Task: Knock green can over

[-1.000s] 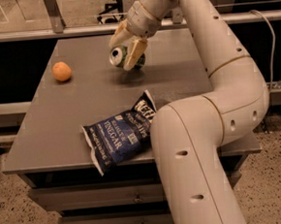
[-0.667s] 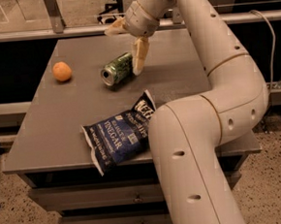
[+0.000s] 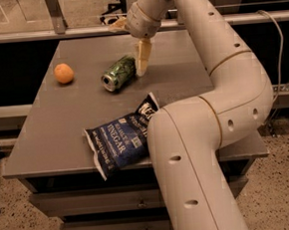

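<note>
The green can (image 3: pixel 119 72) lies on its side on the grey table (image 3: pixel 45 129), at the middle back, with its silver top facing the front left. My gripper (image 3: pixel 128 48) hangs just behind and to the right of the can, open and empty. One pale finger (image 3: pixel 143 57) points down beside the can's base end, touching or almost touching it. The other finger (image 3: pixel 118 24) sticks out to the left, higher up and clear of the can.
An orange fruit (image 3: pixel 64 73) sits at the back left of the table. A blue chip bag (image 3: pixel 121 139) lies at the front middle, partly hidden behind my arm (image 3: pixel 197 148). Drawers show under the front edge. A rail runs behind the table.
The can was tilted in the gripper a second ago. It now lies flat on its side on the table, rolled slightly left, and the gripper has let go.
</note>
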### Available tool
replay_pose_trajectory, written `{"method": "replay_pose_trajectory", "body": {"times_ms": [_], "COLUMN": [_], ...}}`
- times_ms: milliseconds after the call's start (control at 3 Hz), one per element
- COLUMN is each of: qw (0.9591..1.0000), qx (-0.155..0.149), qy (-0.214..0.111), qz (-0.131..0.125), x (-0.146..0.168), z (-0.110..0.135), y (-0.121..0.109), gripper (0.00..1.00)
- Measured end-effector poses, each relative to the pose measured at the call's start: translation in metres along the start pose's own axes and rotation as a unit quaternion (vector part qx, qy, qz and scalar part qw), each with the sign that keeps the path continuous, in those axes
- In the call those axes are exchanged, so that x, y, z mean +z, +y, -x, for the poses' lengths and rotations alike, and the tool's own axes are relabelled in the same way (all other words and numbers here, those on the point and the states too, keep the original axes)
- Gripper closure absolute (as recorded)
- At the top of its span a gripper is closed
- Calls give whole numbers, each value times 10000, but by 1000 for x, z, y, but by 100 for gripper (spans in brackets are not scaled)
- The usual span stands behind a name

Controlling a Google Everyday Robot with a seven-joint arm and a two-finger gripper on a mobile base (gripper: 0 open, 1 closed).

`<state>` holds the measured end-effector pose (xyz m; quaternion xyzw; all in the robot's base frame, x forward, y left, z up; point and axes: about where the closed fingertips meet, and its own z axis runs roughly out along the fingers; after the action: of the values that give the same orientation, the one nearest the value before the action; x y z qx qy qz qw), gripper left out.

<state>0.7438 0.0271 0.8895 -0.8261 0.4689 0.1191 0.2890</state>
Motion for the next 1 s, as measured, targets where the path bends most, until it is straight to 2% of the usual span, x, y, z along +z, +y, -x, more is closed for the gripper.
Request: {"method": "replay_pose_trajectory", "body": {"times_ms": [333,667,1000], "qw": [9992,9981,9935], "qx": [-59,8,182], "qy": [99,103,-248], "qz": [-381,-609,-1092], "x": [-24,-50,-87], "z": [2,0,-11], "y": [-11,-7,6], "gripper": [0,0,0]}}
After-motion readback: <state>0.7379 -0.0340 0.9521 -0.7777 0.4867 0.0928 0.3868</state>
